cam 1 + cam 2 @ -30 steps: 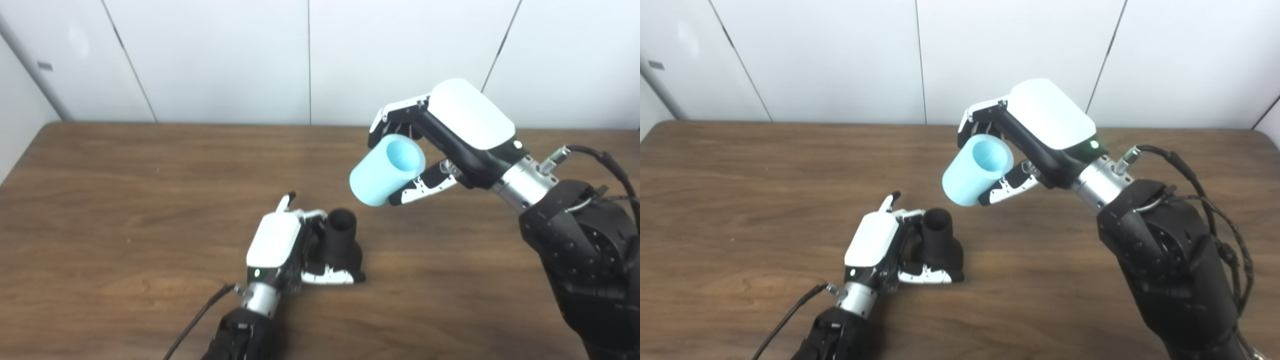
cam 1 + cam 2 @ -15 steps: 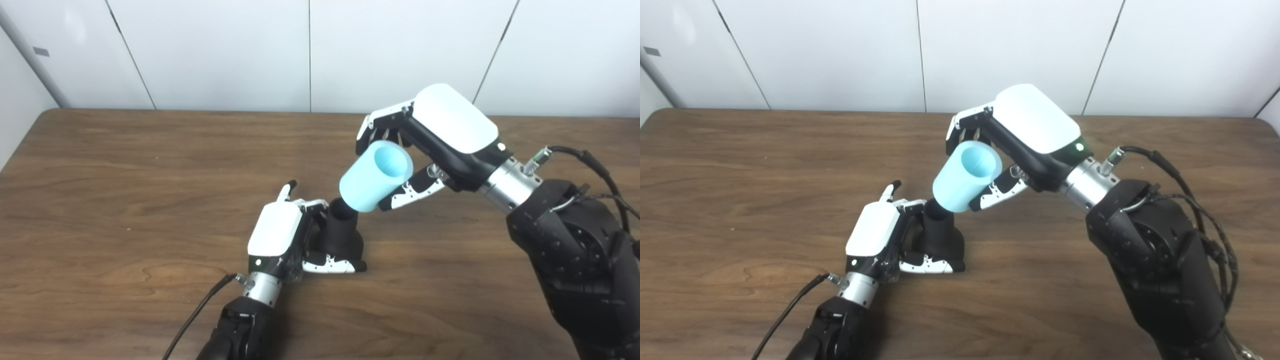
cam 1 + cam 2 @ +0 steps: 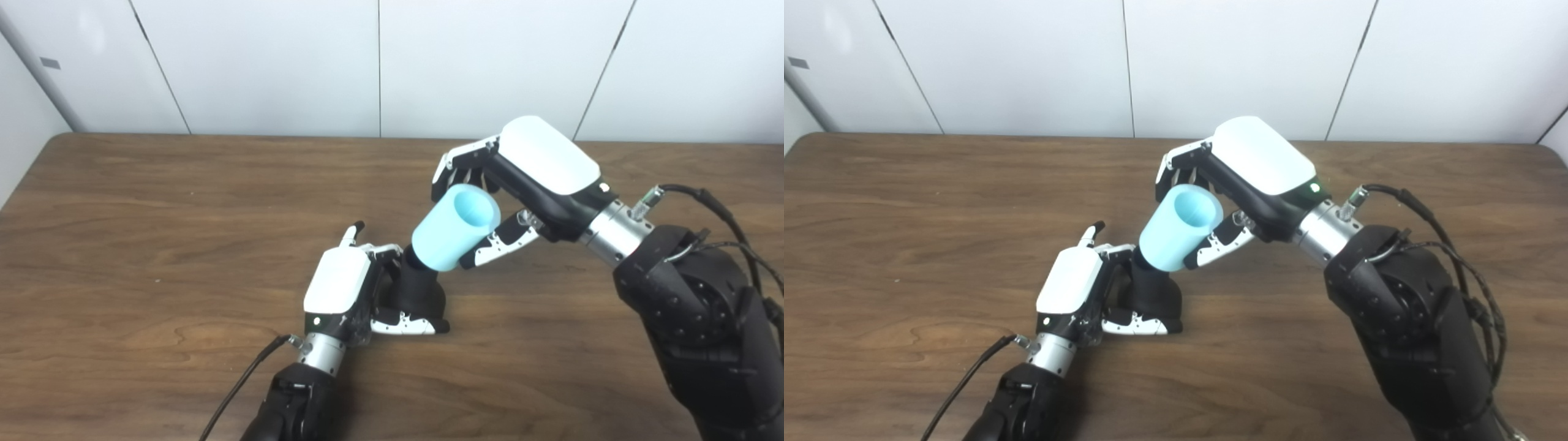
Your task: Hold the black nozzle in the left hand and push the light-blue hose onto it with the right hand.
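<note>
The hose (image 3: 454,229), tilted, sits clamped in our right hand (image 3: 528,184), its lower end over the nozzle (image 3: 420,293) top; our left hand (image 3: 349,294) grips that nozzle on the table (image 3: 153,233).

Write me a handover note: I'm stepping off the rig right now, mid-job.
Left robot hand: shut on the black nozzle, which stands upright on the wooden table.
Right robot hand: shut on the light-blue hose, tilted, its lower end over the nozzle's top opening.
Done: both parts grasped, hose brought onto the nozzle mouth.
Left: straighten the hose and push it down; how deep it sits cannot be told.
</note>
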